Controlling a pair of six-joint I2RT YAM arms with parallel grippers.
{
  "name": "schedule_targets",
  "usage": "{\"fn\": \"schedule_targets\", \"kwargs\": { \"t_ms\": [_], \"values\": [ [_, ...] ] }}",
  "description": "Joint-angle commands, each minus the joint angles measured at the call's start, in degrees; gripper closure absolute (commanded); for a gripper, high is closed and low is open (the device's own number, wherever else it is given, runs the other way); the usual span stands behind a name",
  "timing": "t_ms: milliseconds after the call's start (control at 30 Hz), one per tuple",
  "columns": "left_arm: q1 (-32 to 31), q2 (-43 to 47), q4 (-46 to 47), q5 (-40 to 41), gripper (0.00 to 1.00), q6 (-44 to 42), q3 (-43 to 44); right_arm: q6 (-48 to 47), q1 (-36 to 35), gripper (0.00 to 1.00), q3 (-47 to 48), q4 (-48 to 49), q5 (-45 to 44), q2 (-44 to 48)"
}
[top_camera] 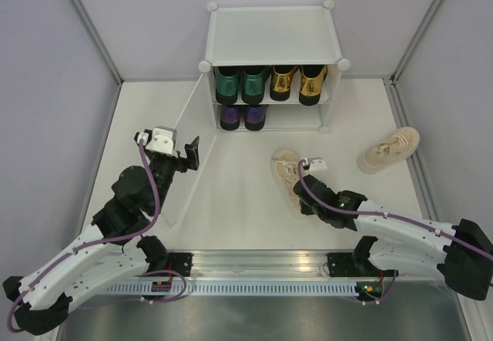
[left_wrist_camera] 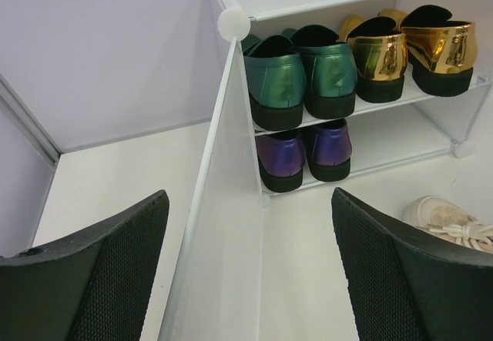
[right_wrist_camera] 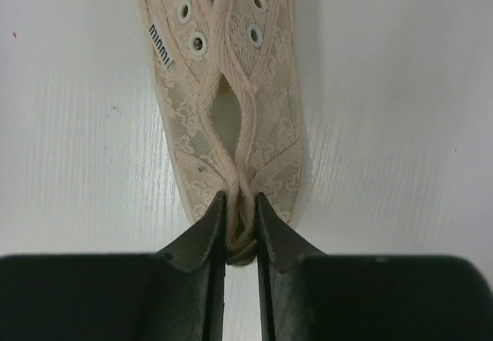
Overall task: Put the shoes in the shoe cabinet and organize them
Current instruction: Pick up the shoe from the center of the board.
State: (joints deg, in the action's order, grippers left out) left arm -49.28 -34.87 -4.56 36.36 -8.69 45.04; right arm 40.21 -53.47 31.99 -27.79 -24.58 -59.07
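Observation:
The shoe cabinet (top_camera: 273, 33) stands at the back, its door panel (left_wrist_camera: 223, 241) swung open toward me. Green loafers (left_wrist_camera: 300, 75) and gold loafers (left_wrist_camera: 408, 48) fill the top shelf. The purple shoes (left_wrist_camera: 304, 152) sit at the left of the lower shelf. My left gripper (left_wrist_camera: 248, 195) is open, one finger on each side of the door's edge, not touching it. My right gripper (right_wrist_camera: 239, 198) is shut on the heel collar of a beige sneaker (right_wrist_camera: 231, 87) lying on the table (top_camera: 286, 168). The other sneaker (top_camera: 389, 150) lies to the right.
White walls and metal frame posts (top_camera: 88, 25) enclose the table on three sides. The open door (top_camera: 185, 137) juts diagonally out from the cabinet's left corner into the left arm's area. The lower shelf (left_wrist_camera: 400, 137) has bare room right of the purple shoes.

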Motion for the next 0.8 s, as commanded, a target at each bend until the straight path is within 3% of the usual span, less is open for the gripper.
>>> {"fn": "schedule_targets", "kwargs": {
  "t_ms": [0, 33, 100, 300, 433, 767],
  "values": [
    [-0.21, 0.07, 1.57, 0.38, 0.11, -1.33, 0.23, 1.36, -1.28, 0.83, 2.11, 0.11, -3.37, -0.96],
    [-0.21, 0.07, 1.48, 0.29, 0.11, -1.33, 0.23, 1.45, -1.46, 0.93, 2.20, 0.11, -3.55, -0.79],
    [-0.21, 0.07, 1.48, 0.20, 0.11, -1.33, 0.23, 1.45, -1.72, 0.99, 2.20, 0.46, -3.46, -0.35],
    [-0.29, 0.07, 1.57, 0.11, 0.11, -1.42, 0.23, 2.24, -1.90, 0.99, 2.29, 3.35, -5.82, 2.11],
    [-0.29, 0.07, 1.48, 0.20, 0.11, -1.42, 0.23, 3.56, -1.99, 0.99, -0.69, 12.46, -11.45, 7.38],
    [-0.29, 0.07, 1.66, 0.38, 0.11, -1.60, 0.14, -13.92, -1.90, 0.99, -4.12, 29.72, -18.13, 12.40]
  ]
}}
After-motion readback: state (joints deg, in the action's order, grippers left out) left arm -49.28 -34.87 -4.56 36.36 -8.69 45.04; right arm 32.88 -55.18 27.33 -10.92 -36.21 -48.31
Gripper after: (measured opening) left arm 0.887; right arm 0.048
